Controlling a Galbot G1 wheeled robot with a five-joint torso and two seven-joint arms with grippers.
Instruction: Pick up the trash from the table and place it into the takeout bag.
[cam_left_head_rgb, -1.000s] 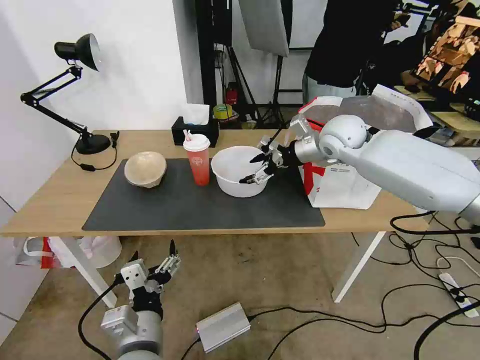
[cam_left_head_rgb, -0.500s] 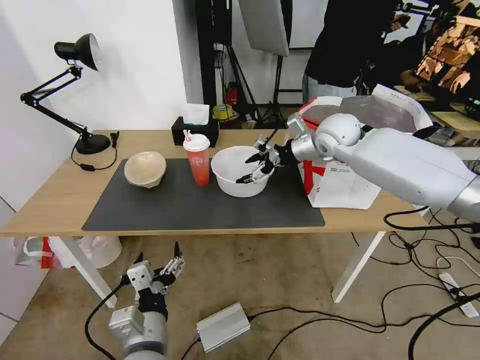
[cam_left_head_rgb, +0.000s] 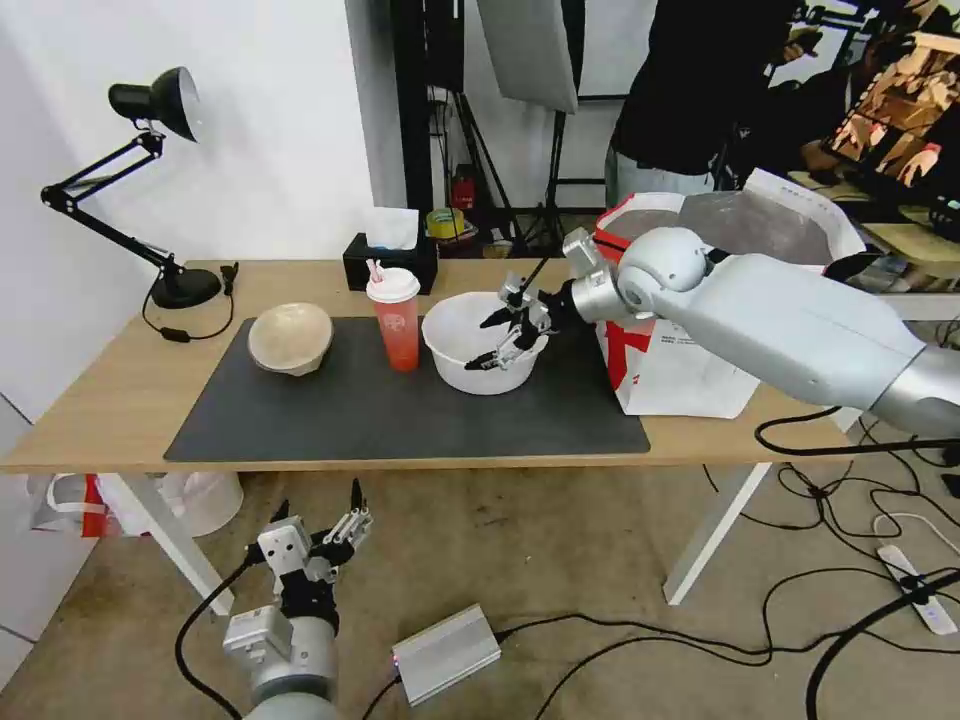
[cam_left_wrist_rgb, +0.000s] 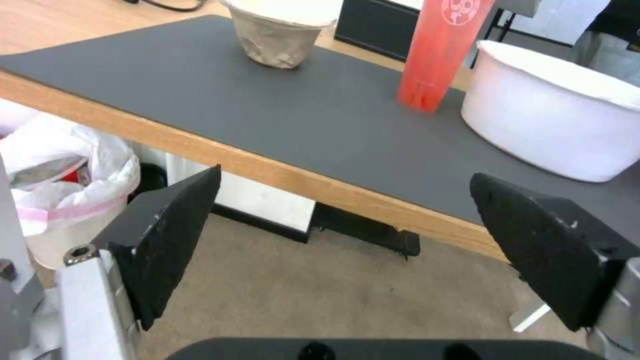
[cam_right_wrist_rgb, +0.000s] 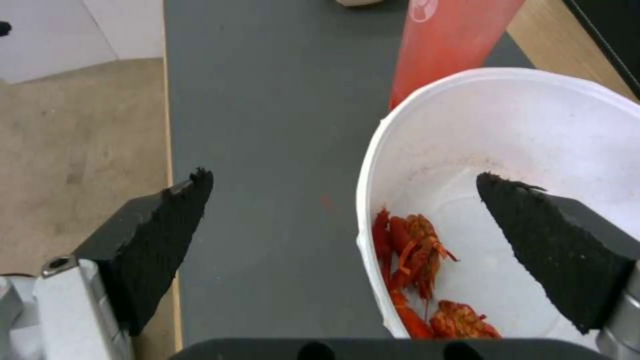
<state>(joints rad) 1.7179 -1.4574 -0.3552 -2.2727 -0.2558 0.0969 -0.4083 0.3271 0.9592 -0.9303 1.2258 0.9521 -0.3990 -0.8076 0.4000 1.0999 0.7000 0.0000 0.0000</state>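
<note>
The white bowl (cam_left_head_rgb: 478, 342) sits on the grey mat (cam_left_head_rgb: 400, 410) mid-bench, red shells inside, the red cup (cam_left_head_rgb: 394, 318) just left of it and the beige bowl (cam_left_head_rgb: 291, 338) further left. The right pincer (cam_left_head_rgb: 506, 338) hangs open astride its near rim. The takeout bag (cam_left_head_rgb: 700, 300) stands right. The left pincer (cam_left_head_rgb: 318, 520) waits open in front of the bench (cam_left_head_rgb: 120, 400)

The red cup (cam_left_head_rgb: 393, 316) stands just left of the white bowl (cam_left_head_rgb: 470, 345), so that side is tight. The bag (cam_left_head_rgb: 690, 370) blocks the bowl's right. The near mat (cam_left_head_rgb: 400, 420) is bare.
</note>
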